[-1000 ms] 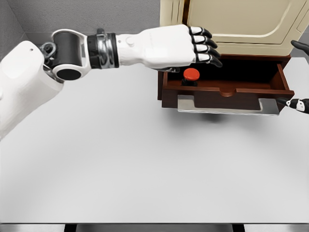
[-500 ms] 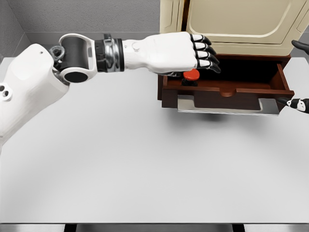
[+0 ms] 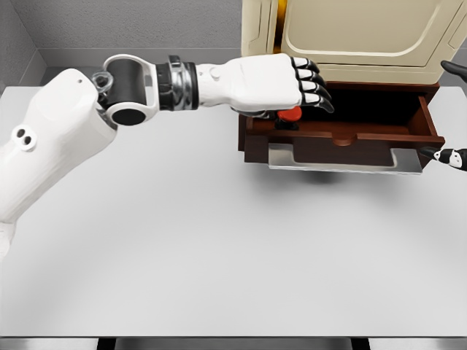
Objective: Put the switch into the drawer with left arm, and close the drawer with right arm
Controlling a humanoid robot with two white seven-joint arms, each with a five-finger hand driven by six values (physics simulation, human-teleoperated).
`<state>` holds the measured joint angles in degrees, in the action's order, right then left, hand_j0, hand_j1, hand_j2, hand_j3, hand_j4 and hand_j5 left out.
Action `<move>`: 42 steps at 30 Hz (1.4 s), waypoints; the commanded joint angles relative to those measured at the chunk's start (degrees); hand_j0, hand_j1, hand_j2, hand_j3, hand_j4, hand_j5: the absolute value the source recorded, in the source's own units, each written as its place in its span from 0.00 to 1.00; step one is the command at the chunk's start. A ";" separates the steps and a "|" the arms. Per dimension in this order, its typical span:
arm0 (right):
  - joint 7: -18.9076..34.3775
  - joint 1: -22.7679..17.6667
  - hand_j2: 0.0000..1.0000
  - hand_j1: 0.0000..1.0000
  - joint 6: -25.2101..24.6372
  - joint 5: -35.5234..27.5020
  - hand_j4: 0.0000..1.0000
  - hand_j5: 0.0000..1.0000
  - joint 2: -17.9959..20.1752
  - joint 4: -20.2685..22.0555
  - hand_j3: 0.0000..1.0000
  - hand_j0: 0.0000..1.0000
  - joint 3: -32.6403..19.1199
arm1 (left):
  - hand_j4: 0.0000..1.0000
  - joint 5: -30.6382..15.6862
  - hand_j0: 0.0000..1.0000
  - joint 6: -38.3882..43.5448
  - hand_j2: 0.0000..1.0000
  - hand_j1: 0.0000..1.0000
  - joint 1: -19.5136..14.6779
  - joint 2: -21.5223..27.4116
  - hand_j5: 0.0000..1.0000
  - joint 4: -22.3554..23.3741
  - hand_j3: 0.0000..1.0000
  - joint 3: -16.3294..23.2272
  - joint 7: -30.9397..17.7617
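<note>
The switch [image 3: 291, 114], a red button on a dark base, sits in the left end of the open brown drawer [image 3: 365, 136]. My left hand [image 3: 312, 86] hovers just over it with its fingers loosely curled and nothing held, hiding the button's upper left part. Whether it touches the button cannot be told. Only two fingertips of my right hand [image 3: 447, 154] show at the right edge, beside the drawer's right front corner; they stand far apart and hold nothing.
The drawer sticks out of a cream cabinet [image 3: 365, 36] at the back right. A grey metal handle plate [image 3: 343, 161] runs under the drawer's front. The white table [image 3: 219, 248] spreads in front, bounded by grey walls behind.
My left hand has sunk and shifted slightly right, now covering part of the switch. The left elbow and upper arm have swung rightward. The switch, drawer and right hand have not moved.
</note>
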<state>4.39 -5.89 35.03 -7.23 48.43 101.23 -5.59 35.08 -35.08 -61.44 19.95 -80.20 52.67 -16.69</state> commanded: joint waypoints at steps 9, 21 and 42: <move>0.00 0.00 1.00 1.00 -0.03 -0.42 1.00 1.00 0.09 0.02 1.00 1.00 -0.03 | 0.87 0.95 0.87 0.08 0.87 0.87 0.09 -1.85 0.87 1.36 0.87 0.24 -0.01; 0.00 -0.44 1.00 1.00 -0.03 -0.51 1.00 1.00 0.18 0.02 1.00 1.00 -0.03 | 0.87 1.13 0.87 0.08 0.87 0.87 -0.97 -6.95 0.87 3.30 0.87 -0.29 -0.80; -0.09 -0.79 1.00 1.00 -0.03 -0.60 1.00 1.00 0.26 0.02 1.00 1.00 -0.03 | 0.89 1.04 0.89 0.08 0.89 0.89 -1.05 -2.81 0.89 6.55 0.89 -1.08 -1.42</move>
<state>4.35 -6.68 35.03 -7.44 48.62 101.23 -5.62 36.41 -35.07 -62.49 16.91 -73.95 51.71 -17.95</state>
